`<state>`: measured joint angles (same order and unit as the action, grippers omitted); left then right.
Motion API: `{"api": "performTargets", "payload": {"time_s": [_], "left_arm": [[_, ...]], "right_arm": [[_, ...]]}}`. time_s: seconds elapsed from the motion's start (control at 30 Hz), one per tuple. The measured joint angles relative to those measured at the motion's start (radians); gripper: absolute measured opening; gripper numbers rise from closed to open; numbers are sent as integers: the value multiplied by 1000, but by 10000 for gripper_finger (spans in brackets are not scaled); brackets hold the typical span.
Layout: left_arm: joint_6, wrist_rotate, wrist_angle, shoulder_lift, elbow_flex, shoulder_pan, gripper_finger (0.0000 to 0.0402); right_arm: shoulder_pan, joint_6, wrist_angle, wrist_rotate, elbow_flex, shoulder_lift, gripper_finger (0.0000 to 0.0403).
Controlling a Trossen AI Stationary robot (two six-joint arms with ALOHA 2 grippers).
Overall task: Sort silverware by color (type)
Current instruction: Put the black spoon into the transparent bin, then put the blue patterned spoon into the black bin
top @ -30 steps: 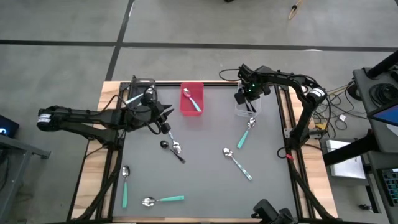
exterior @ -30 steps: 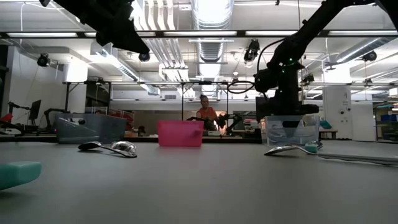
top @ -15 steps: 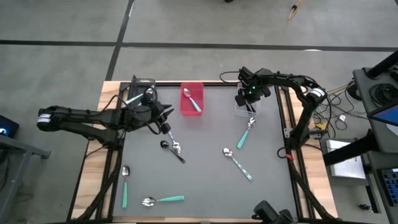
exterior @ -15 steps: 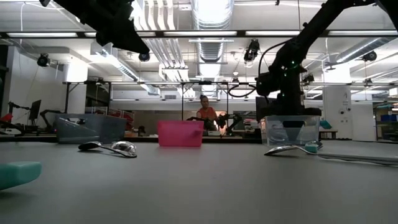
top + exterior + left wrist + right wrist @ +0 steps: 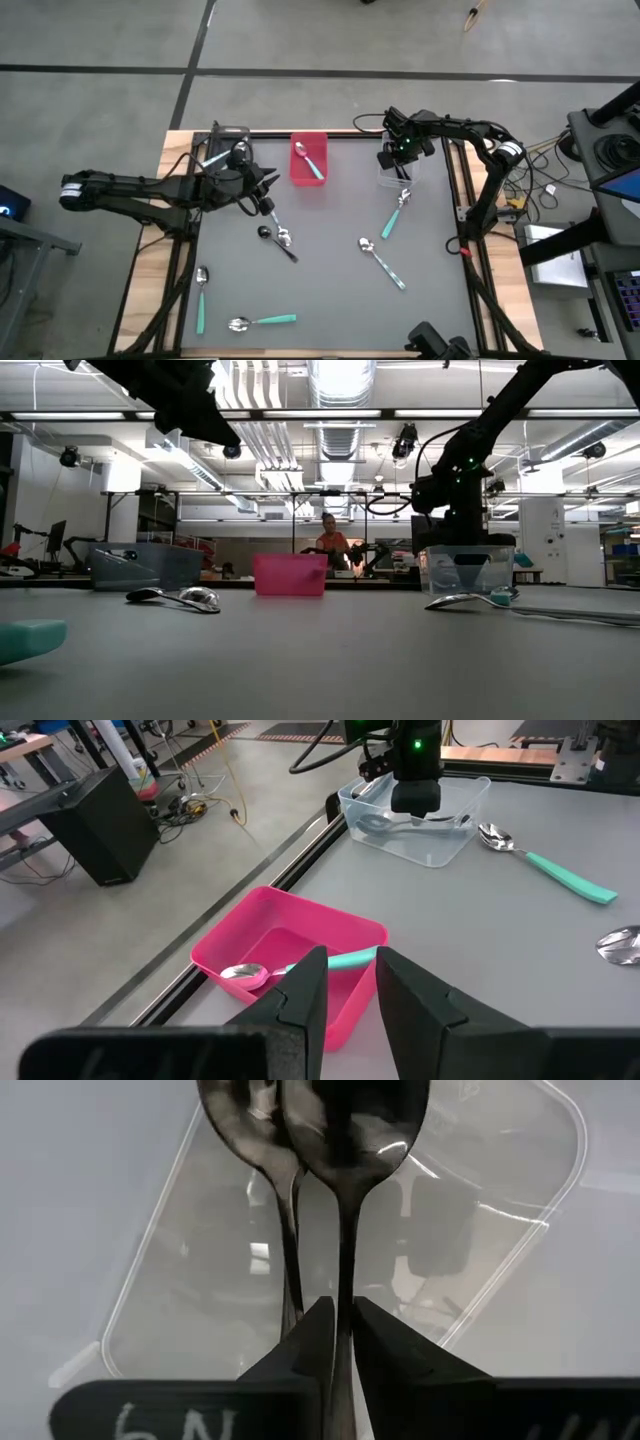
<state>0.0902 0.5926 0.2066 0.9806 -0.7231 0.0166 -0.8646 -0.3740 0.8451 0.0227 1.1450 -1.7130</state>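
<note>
**A:** What are the things made of, and what shape are they?

**B:** The table (image 5: 440, 300) has a flat, matte, dark grey top with pale wood along its sides. Three small rectangular bins with rounded corners stand along its far edge. The pink bin (image 5: 298, 175) is opaque plastic, the clear bin (image 5: 465, 570) is see-through plastic, and the grey bin (image 5: 145, 565) is smoky and translucent. The spoons are small, with oval bowls and thin, straight handles. Some have shiny silver bowls and smooth teal handles, and others are glossy black all over.

**A:** How many spoons are there, and where are they?

**B:** Four teal-handled spoons (image 5: 392, 215) lie well apart on the open table. A fifth teal spoon (image 5: 310, 163) lies slanted inside the pink bin. Near the table's middle, a black spoon on the table (image 5: 280, 245) lies crossed with a silver-bowled spoon (image 5: 283, 237); I cannot tell what its handle looks like.

**A:** What are the arms doing?

**B:** The right gripper (image 5: 343, 1315) hangs over the clear bin. Its jaws are just starting to open around the handle of the black spoon (image 5: 350, 1120), whose bowl points away from the wrist. A second dark spoon (image 5: 240, 1110) shows just beside it, apparently lying in the bin. The left gripper (image 5: 350, 985) hovers between the grey and pink bins, near the crossed pair. Its jaws are a narrow gap apart and hold nothing.
</note>
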Motion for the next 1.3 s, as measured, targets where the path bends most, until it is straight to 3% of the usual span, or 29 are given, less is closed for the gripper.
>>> {"api": "performTargets", "payload": {"time_s": [0.33,0.63,0.93,1.3], "left_arm": [[0,0,0,0,0,0,71],[39,0,0,0,0,0,71],[202,-18,81,0,2,0,71],[414,-146,204,0,32,-3,71]], "right_arm": [[0,9,8,1,24,15,43],[65,26,5,0,26,155,43],[257,21,-54,-140,-30,339,43],[537,-20,-328,-155,-252,572,43]]}}
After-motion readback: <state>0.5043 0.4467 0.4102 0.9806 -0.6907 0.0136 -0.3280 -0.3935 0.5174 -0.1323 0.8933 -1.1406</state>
